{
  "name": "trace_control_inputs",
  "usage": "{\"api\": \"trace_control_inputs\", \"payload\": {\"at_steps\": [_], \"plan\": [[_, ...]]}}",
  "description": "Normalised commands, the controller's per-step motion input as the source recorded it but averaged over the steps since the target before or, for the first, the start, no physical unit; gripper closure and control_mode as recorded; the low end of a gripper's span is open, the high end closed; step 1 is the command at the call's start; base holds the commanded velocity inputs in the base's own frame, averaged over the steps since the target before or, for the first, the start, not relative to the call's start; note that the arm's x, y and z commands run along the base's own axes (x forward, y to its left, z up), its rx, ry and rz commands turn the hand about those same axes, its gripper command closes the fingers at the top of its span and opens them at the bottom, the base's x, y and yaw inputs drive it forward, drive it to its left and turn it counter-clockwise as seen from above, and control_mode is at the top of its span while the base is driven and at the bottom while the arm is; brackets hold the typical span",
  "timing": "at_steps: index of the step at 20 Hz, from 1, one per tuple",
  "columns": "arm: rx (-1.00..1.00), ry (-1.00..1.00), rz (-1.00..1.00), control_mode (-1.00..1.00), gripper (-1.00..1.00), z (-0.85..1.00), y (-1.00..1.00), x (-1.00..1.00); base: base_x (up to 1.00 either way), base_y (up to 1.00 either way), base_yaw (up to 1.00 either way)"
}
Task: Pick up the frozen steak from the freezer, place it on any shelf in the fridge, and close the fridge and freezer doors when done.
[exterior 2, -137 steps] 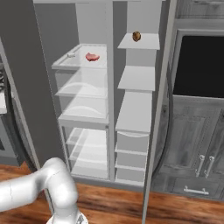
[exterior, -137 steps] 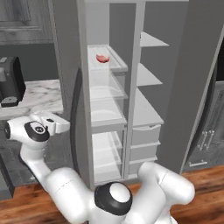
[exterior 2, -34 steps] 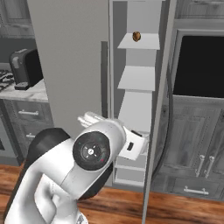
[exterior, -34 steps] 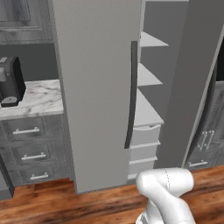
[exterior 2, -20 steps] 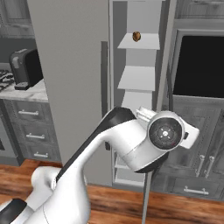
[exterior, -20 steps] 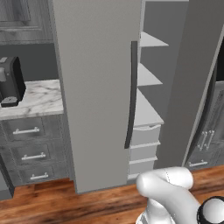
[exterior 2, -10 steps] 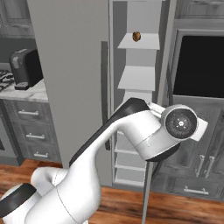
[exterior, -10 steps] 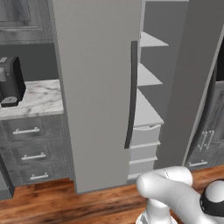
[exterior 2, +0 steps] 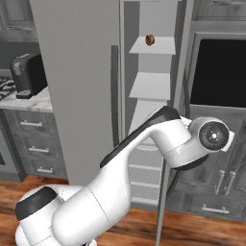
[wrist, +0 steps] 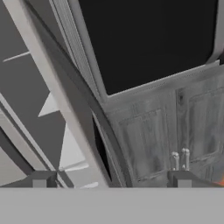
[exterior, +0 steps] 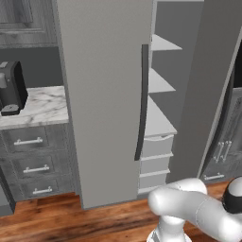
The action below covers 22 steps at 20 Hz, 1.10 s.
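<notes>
Grey and tall, the fridge door (exterior: 104,94) stood shut, flat to the left base view, its long dark bar handle (exterior: 142,94) running up and down by its right edge. Just to its right the freezer (exterior: 163,80) lay open, its plain pale shelves stacked one above another. A small brown thing (exterior 2: 150,39) sat on the top shelf. The freezer door (exterior: 212,85) was swung out – long axis upright, its thin free edge toward the robot. In the right base view the white arm (exterior 2: 158,144) reached across in front of that edge. In the hand view the gripper (wrist: 113,181) faced the door's edge slantwise, its fingertips (wrist: 43,179) set wide apart and holding nothing. Beyond lay a black oven panel (wrist: 144,39). A coffee machine (exterior: 10,87) stood on the marble counter (exterior: 42,104) to the left.
</notes>
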Motion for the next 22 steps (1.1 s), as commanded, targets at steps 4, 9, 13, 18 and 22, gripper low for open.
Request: {"api": "trace_control_inputs", "payload": {"at_steps": [4, 9, 13, 18, 22], "plan": [[0.0, 0.0, 0.06, -1.0, -1.0, -0.16, -0.32, 0.54, 0.0, 0.0, 0.0], [-0.01, 0.0, 0.02, -1.0, -1.0, -0.16, -0.01, 0.74, 0.0, 0.0, 0.0], [0.0, 0.0, 0.03, -1.0, -1.0, -0.16, 0.0, 0.74, 0.0, 0.0, 0.0], [0.0, 0.0, 0.09, -1.0, -1.0, -0.03, 0.39, 0.45, 0.0, 0.0, 0.0], [0.08, 0.0, 0.25, -1.0, -1.0, 0.0, 0.91, 0.16, 0.0, 0.0, 0.0]]}}
